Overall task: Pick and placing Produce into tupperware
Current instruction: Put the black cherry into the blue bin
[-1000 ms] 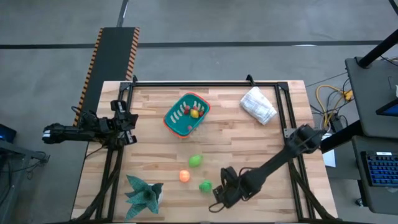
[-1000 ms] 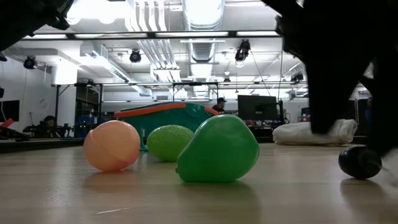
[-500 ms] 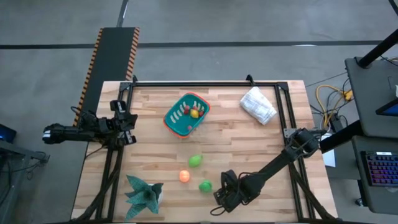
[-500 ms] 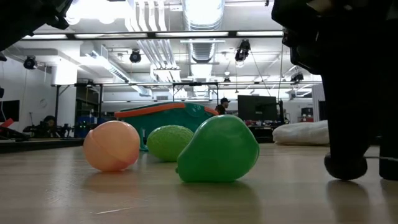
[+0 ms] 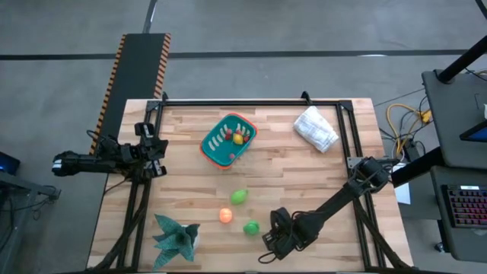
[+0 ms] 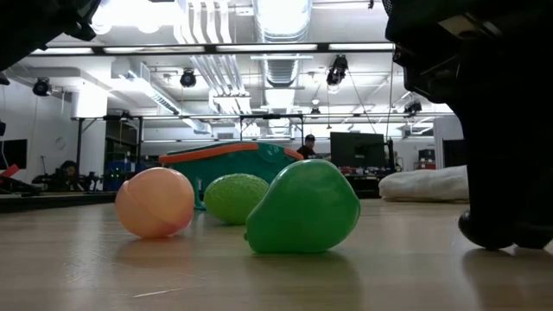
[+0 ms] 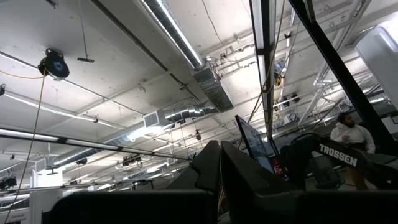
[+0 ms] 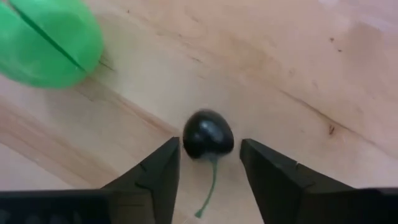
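The teal tupperware (image 5: 228, 140) with its orange rim stands at the table's far middle, with a yellow and a red piece inside. Three pieces of produce lie on the bare wood: a lime-green one (image 5: 239, 197), an orange one (image 5: 226, 215) and a green one (image 5: 251, 227). A small dark fruit (image 8: 208, 135) with a green stem rests on the table near the near edge. My right gripper (image 8: 209, 144) is open, low over it, with one finger on either side and narrow gaps showing. My left gripper (image 5: 156, 148) waits shut at the table's left edge, pointing up at the ceiling.
A white cloth bundle (image 5: 316, 128) lies at the far right. A teal leafy star-shaped thing (image 5: 176, 237) sits at the near left corner. A black frame runs along the table's far and side edges. The green fruit (image 8: 46, 40) lies close to my right gripper.
My right gripper has come down toward the table and a little toward the near edge, and its fingers now stand around the dark fruit. The other produce, the tupperware and my left arm have kept still.
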Motion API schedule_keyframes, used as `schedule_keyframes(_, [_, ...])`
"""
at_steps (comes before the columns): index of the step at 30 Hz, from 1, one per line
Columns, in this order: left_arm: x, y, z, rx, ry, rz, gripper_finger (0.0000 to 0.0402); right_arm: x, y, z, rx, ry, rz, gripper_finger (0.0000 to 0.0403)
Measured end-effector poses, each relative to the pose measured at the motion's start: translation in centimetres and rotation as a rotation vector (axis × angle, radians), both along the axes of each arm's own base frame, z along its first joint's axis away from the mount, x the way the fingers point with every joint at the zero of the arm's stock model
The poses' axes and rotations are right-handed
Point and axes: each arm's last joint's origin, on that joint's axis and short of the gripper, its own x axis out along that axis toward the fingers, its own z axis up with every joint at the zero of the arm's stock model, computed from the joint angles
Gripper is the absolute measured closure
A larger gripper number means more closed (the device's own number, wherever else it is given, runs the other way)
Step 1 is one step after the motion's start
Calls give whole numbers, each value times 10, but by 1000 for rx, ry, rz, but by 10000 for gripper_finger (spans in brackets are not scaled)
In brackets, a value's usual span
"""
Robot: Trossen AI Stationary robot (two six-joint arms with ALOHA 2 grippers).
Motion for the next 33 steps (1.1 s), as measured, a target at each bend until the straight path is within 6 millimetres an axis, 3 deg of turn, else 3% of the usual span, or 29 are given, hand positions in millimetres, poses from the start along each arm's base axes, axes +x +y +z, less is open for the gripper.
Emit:
schedule_keyframes(11, [0,0,0,0,0,1,402,1,-3,-1,-23,-5,15,304])
schedule_keyframes(18, [0,0,0,0,0,1,402,2,-4,1,-40,-12,40,306])
schedule_keyframes(20, [0,0,0,0,0,1,402,2,-9,2,-113,-30,61,307])
schedule_keyframes(25, [0,0,0,0,0,1,402,21,-58,26,-436,-83,129,308])
schedule_keyframes(33, [-1,0,1,1,-18,0,402,83,-178,73,-681,-231,275,308])
